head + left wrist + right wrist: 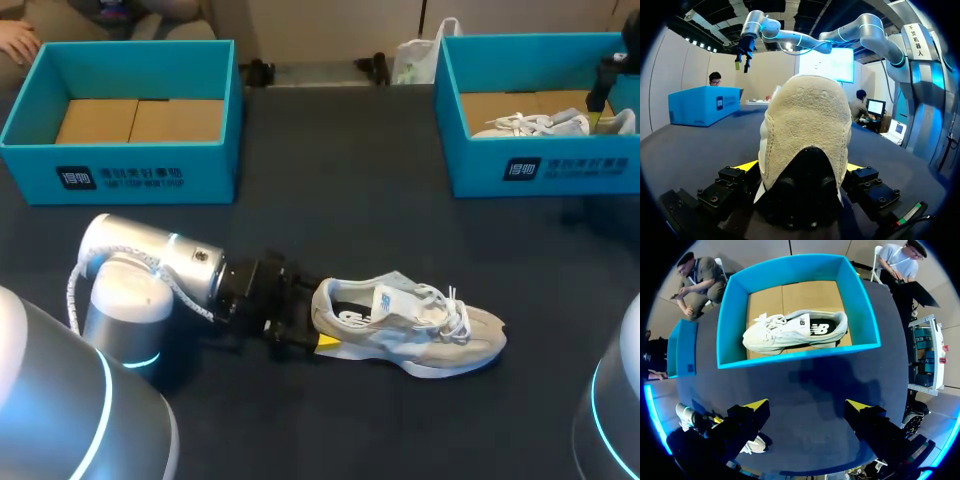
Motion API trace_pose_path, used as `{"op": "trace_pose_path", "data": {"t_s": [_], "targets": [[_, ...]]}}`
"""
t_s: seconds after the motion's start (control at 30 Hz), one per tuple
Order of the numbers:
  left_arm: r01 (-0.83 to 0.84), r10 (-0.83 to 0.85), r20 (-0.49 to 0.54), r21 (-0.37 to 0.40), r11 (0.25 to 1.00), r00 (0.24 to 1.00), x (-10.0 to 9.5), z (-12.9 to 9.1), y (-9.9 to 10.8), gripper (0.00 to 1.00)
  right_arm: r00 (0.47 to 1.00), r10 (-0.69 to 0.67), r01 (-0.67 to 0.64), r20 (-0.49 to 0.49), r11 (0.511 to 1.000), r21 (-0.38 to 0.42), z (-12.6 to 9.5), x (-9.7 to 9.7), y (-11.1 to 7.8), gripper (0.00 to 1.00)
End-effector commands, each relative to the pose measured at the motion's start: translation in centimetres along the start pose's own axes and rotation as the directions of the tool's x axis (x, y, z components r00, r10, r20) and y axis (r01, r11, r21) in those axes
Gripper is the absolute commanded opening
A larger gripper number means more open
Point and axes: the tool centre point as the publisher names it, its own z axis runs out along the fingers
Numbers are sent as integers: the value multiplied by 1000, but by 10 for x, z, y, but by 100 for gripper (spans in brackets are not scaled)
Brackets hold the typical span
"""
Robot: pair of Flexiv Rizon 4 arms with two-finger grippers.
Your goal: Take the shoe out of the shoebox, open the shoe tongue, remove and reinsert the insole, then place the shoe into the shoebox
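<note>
Pale grey shoe (432, 338), white laces (452, 312), dark insole (345, 297)

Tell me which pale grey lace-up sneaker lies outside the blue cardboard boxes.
The sneaker on the dark table, heel in the left gripper; the other sneaker lies inside the right blue box.

A wide, dark worktop (340, 170), flat and plain, with soft grey shadows here and there

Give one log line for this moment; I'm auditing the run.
left gripper shut on shoe heel, on table | right gripper open above right shoebox | second shoe inside
</note>
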Motion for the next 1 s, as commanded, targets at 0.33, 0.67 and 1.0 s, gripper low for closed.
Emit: {"op": "trace_pose_path", "data": {"t_s": [0.33, 0.67, 1.0], "targets": [[-8, 8, 1, 1, 1000, 1000, 0, 18, 0, 100, 1000, 0, 0, 0, 1000, -2, 0, 0, -1, 100], [1, -1, 17, 11, 1000, 1000, 0, 21, 3, 0, 1000, 0, 0, 0, 1000, -2, 0, 0, -1, 100], [-6, 4, 85, 26, 1000, 996, -4, 5, 1, 0, 1000, 0, 0, 0, 1000, -2, 0, 0, -1, 100]]}}
